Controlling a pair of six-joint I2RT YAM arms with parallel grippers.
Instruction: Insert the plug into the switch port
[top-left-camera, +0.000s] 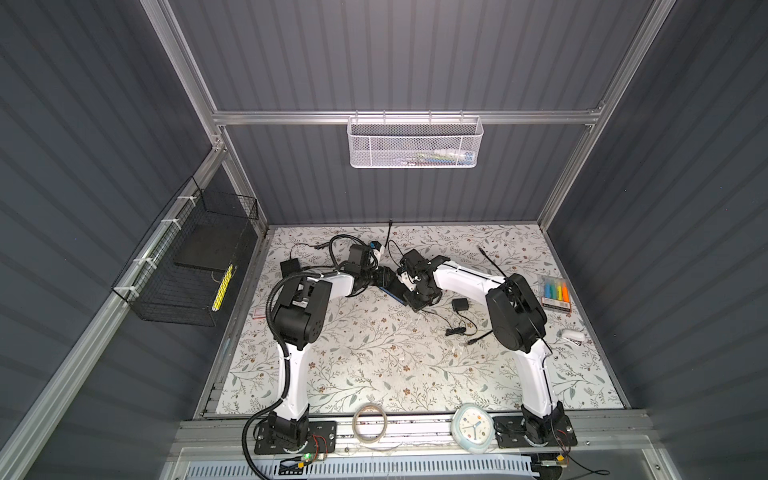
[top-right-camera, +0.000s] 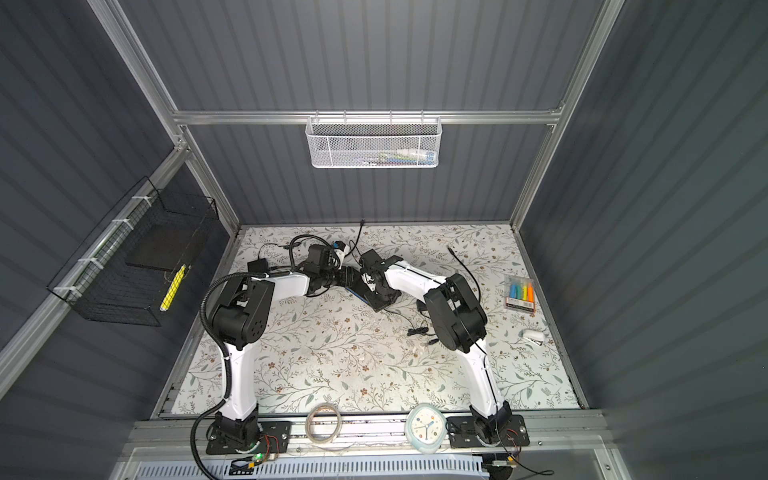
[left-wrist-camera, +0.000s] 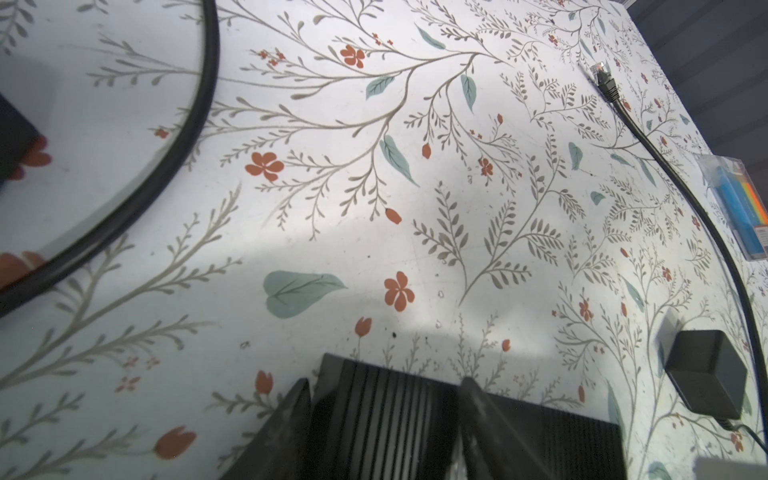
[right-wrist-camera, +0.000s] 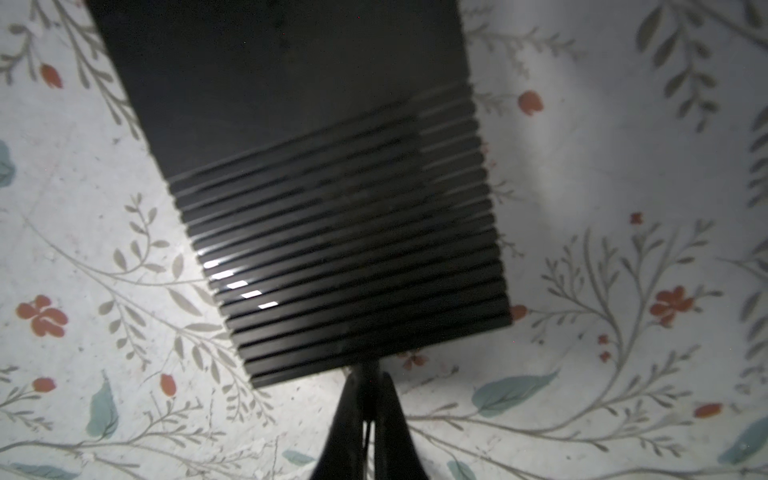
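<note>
Lying flat, the plug (left-wrist-camera: 603, 79) points toward the back wall (top-left-camera: 395, 199).

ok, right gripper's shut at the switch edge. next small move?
Probably push the right gripper toward the switch, then open it: it is shut on a small black plug at the switch's edge, and the Ethernet plug lies loose on the table, well away from the switch.

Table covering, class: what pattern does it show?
Printed table covering: white, grey branches, teal leaves, red flowers; clearest in left wrist view.
</note>
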